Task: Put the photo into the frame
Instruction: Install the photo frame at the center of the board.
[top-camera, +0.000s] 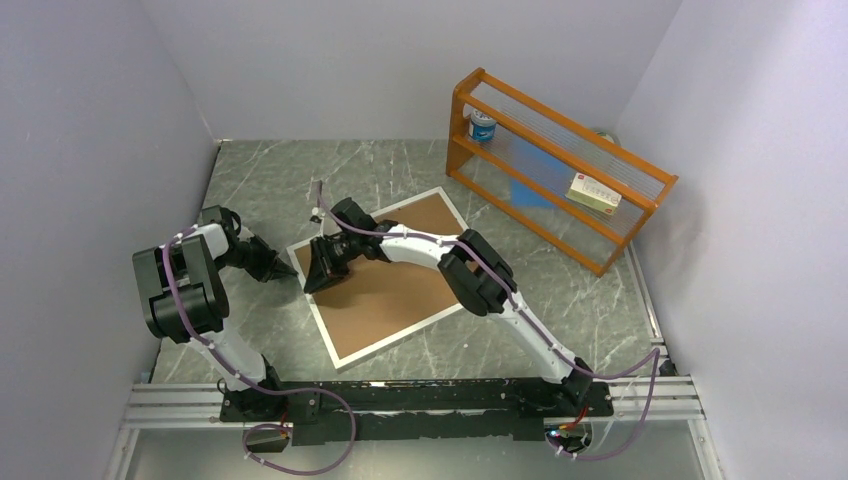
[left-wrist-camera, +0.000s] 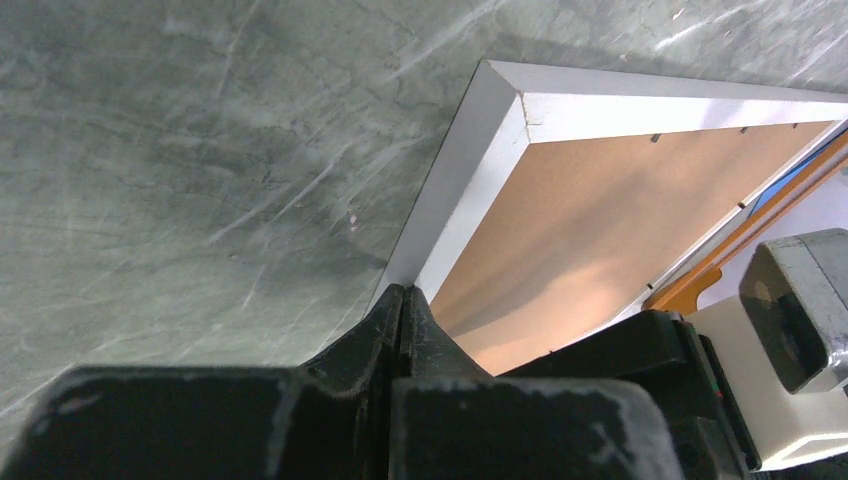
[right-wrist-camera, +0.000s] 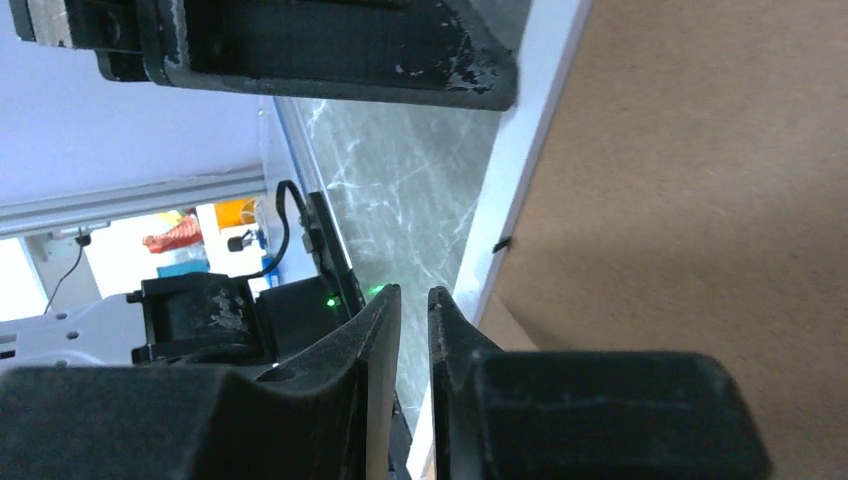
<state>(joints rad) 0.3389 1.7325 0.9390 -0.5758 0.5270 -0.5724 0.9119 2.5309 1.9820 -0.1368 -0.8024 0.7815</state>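
Note:
The white frame (top-camera: 400, 338) lies flat mid-table with a brown backing board (top-camera: 385, 290) filling its centre. The photo is hidden. My left gripper (top-camera: 285, 268) is shut and empty, its tips (left-wrist-camera: 403, 292) touching the outer edge of the frame's white border (left-wrist-camera: 470, 170) near the left corner. My right gripper (top-camera: 318, 275) hovers over the frame's left side. Its jaws (right-wrist-camera: 412, 295) stand a narrow gap apart with nothing between them, above the border (right-wrist-camera: 520, 150) where the board (right-wrist-camera: 700, 200) meets it.
An orange wooden rack (top-camera: 560, 165) stands at the back right, holding a small tin (top-camera: 483, 125) and a white box (top-camera: 594, 193). Grey walls close in left, back and right. The left gripper's body (right-wrist-camera: 300, 50) sits just beside my right fingers.

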